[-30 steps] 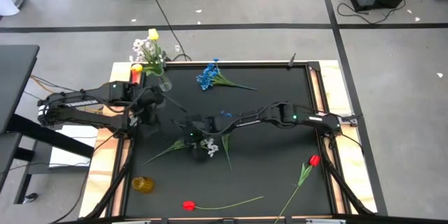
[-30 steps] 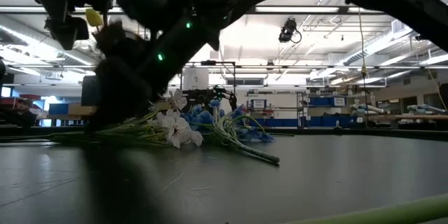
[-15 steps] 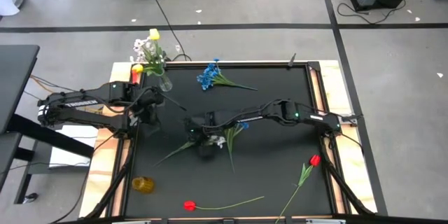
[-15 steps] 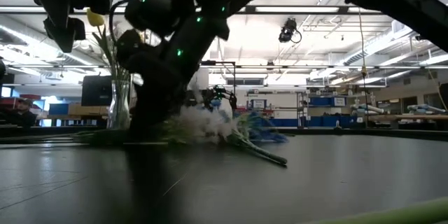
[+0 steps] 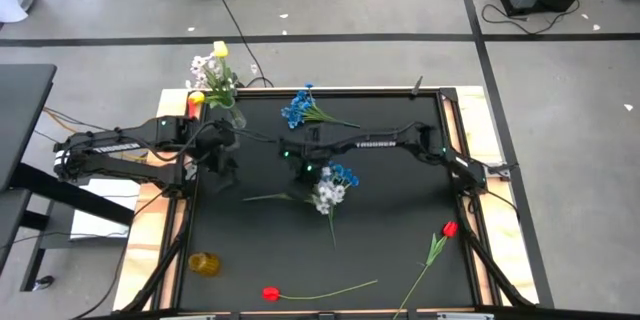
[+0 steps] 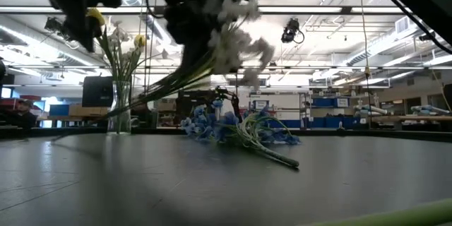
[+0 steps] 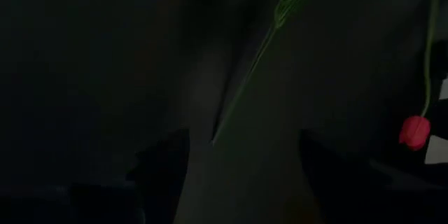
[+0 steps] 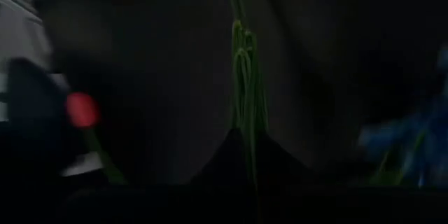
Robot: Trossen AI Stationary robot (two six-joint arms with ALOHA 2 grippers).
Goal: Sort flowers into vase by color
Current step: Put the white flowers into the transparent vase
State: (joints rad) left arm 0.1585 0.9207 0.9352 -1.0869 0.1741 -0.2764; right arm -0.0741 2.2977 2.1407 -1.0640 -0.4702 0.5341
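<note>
High view shows the right tool [image 5: 305, 168] near the middle of the frame, closed on the green stalks of a white blossom cluster [image 5: 325, 195]. In the low view this cluster [image 6: 236, 39] hangs clear above the table [image 6: 212, 183], so it appears lifted. Right wrist view shows the thin stalks pinched between the closed fingers. A blue cluster [image 5: 342, 175] sits just beside the white one; it is not held and lies on the table. The left tool [image 5: 222, 163] waits at the left side of the table, near the vase [image 5: 232, 115] in the upper left, with its fingers standing apart and empty.

The vase already carries white and yellow blossoms, so the white cluster probably belongs there. To do this step well, the right arm should keep the bunch high, turn the stalk ends downward, and lower them slowly into the vase mouth without pushing the glass. A loose stem could drop on the way. Another blue cluster [image 5: 296, 108] and two red tulips [image 5: 449, 229] [image 5: 269, 293] lie on the table.
</note>
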